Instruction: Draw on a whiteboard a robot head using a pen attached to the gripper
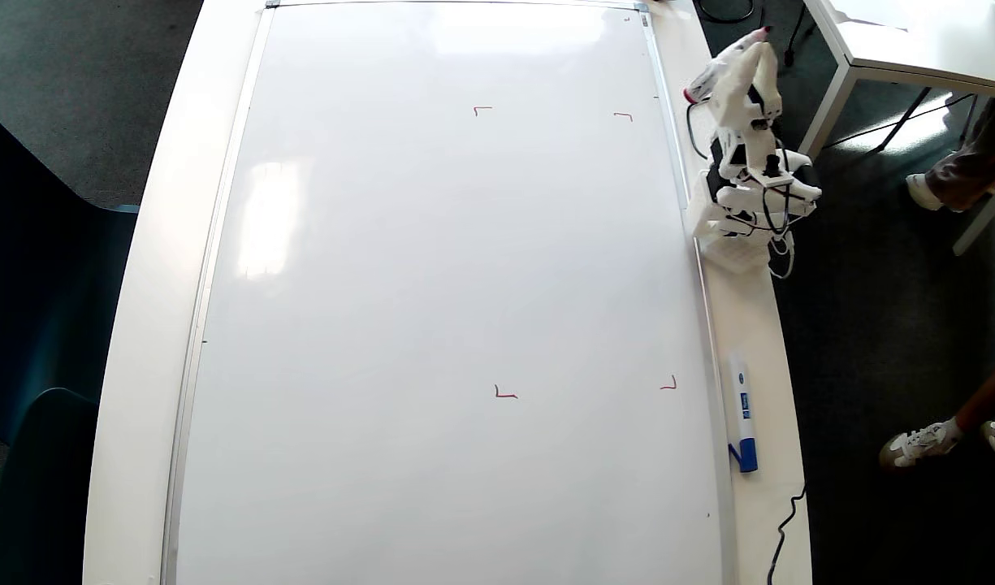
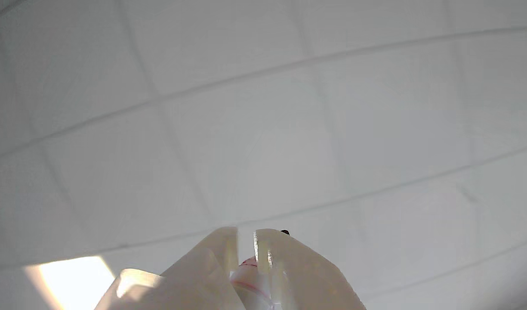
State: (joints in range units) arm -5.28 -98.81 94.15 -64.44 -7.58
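**Claw with pen raised beside the blank board**

In the overhead view we see the claw closed around the pen, lifted beside the whiteboard's right frame. The board on the counter carries only four red corner marks.

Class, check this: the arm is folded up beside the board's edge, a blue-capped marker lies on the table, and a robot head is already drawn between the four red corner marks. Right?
Not quite. In the overhead view the whiteboard is blank between the four red corner marks; no head is drawn yet. The arm, its end effector near the board's edge, and the blue-capped marker are as stated.
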